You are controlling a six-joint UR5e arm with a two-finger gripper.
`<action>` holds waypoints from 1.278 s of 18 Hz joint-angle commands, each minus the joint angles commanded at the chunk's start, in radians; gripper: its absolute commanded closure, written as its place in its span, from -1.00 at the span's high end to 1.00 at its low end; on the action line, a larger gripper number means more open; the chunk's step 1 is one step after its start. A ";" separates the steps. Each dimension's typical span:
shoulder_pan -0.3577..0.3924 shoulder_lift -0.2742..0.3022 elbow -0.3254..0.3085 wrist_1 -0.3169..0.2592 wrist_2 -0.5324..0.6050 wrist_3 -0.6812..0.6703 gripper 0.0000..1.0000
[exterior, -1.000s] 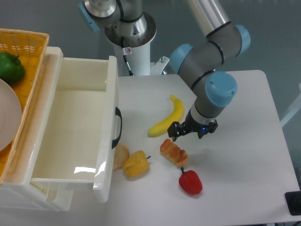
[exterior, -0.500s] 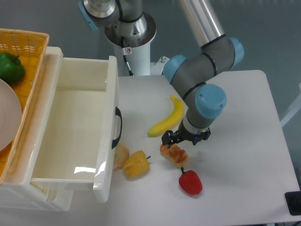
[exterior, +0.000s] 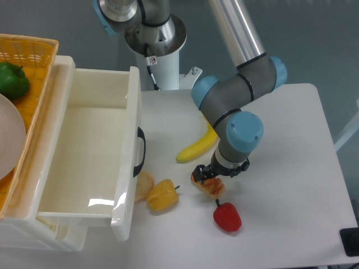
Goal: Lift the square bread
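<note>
The square bread [exterior: 212,187] is a small orange-brown striped block lying on the white table [exterior: 291,168], just above the red pepper. My gripper [exterior: 211,173] hangs right over the bread's upper left end, the left finger over it and the other off to its right. The jaws look open and have not closed on the bread. The gripper body hides part of the bread's top.
A red bell pepper [exterior: 227,217] lies just below the bread. A yellow bell pepper [exterior: 161,194] and a round tan bun [exterior: 144,185] sit by the open white drawer [exterior: 90,151]. A banana [exterior: 196,147] lies behind the gripper. A basket [exterior: 28,61] holds a green pepper [exterior: 12,80].
The gripper has moved left and down across the table, from right of the banana's end to directly over the square bread. The bread has not moved.
</note>
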 joint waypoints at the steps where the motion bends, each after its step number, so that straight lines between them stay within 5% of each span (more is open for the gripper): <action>1: 0.000 0.000 0.000 0.000 0.002 -0.018 1.00; 23: -0.040 -0.035 0.006 0.026 0.005 -0.071 0.95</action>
